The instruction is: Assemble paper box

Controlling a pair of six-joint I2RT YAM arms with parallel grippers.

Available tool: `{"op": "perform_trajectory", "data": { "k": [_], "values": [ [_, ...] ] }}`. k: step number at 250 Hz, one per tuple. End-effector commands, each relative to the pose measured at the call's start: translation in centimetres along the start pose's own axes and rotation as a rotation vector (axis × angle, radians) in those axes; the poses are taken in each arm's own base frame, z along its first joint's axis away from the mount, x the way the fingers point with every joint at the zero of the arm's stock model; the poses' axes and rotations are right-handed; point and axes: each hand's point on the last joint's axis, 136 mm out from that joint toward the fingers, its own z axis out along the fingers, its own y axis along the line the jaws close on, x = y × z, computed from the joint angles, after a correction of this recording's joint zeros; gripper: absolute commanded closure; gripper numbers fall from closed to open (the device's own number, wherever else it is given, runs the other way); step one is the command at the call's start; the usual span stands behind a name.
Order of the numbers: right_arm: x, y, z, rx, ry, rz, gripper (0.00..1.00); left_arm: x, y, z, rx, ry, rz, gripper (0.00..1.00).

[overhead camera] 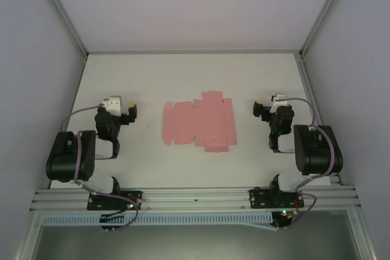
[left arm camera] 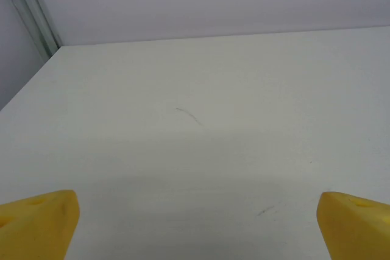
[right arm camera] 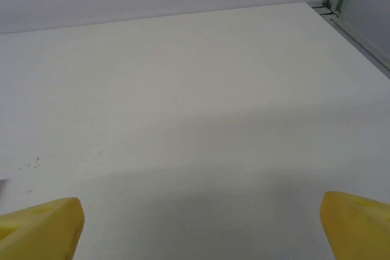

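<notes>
The paper box (overhead camera: 200,122) lies as a flat pink cut-out sheet with flaps and creases in the middle of the white table (overhead camera: 183,71). My left gripper (overhead camera: 119,109) hovers well to the left of it, and my right gripper (overhead camera: 268,108) well to the right; neither touches the sheet. In the left wrist view the yellow fingertips (left arm camera: 39,223) stand far apart at the bottom corners, so that gripper (left arm camera: 198,226) is open over bare table. The right wrist view shows the same: yellow fingertips (right arm camera: 42,226) wide apart, the right gripper (right arm camera: 201,226) open with nothing between them.
Grey walls and metal frame posts (overhead camera: 64,16) close the table in on the left, right and back. The aluminium rail (overhead camera: 195,199) with both arm bases runs along the near edge. A faint pencil-like mark (left arm camera: 189,115) is on the table ahead of the left gripper.
</notes>
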Motion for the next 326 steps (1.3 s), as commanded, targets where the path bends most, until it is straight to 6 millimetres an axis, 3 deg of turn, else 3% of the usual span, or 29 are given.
{"op": "perform_trajectory", "data": {
  "k": [1, 233, 286, 326],
  "values": [
    [-1.2, 0.0, 0.1, 0.007, -0.032, 0.011, 0.00, -1.1, -0.1, 0.2, 0.010, -0.040, 0.025, 0.00],
    [-1.2, 0.1, 0.0, 0.003, -0.036, 0.012, 0.00, -1.2, 0.0, 0.3, 0.005, -0.034, 0.018, 0.00],
    [-2.3, 0.2, -0.5, 0.000, -0.051, 0.008, 0.00, -1.9, -0.2, 0.5, 0.026, -0.022, 0.023, 0.00],
    [-4.2, 0.3, -1.5, 0.023, -0.043, -0.001, 0.00, -4.1, 0.1, -0.2, 0.015, -0.008, 0.006, 0.00]
  ]
}}
